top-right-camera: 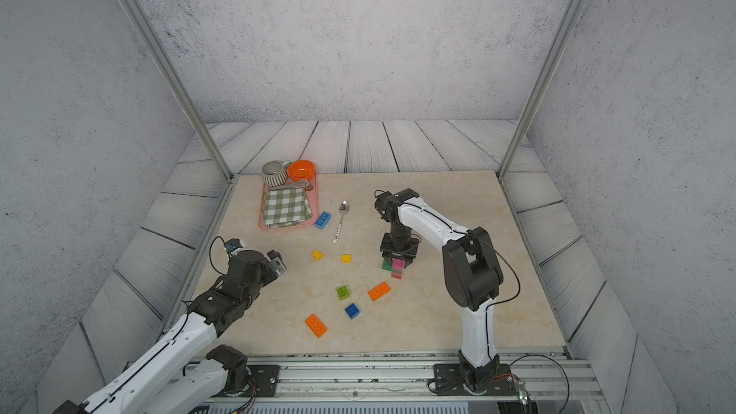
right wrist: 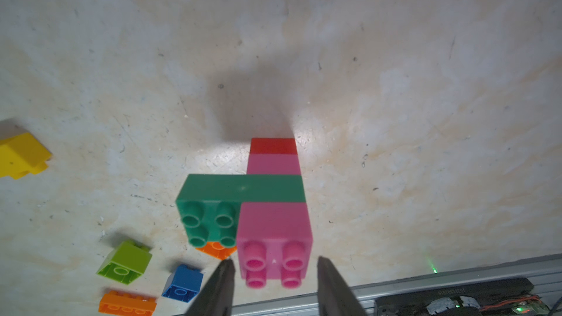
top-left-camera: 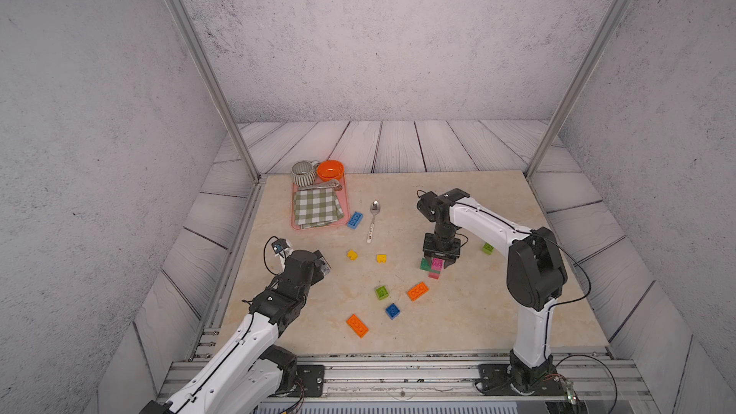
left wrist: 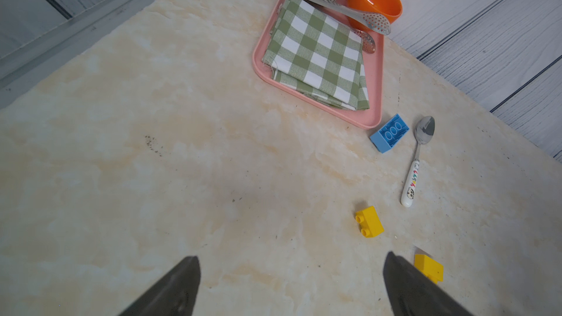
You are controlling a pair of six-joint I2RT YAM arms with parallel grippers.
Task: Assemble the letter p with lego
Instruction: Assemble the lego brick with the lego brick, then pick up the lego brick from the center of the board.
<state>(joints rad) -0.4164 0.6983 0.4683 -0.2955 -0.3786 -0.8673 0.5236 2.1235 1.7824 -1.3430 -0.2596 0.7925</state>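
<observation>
Lego stack (top-left-camera: 434, 271) stands upright right under the right gripper (right wrist: 275, 259), studs up: red brick (right wrist: 273, 145) at the bottom, pink, then the dark green brick (right wrist: 243, 188) with its long axis running finger to finger and jutting out past one finger, top pink brick (right wrist: 273, 226) between narrow jaws, pinched or not, I cannot tell. Left gripper (left wrist: 292, 256) gapes wide, empty, with a yellow brick (left wrist: 369, 221) ahead and the spoon (left wrist: 418, 159) beyond, its handle lettering too small to read.
</observation>
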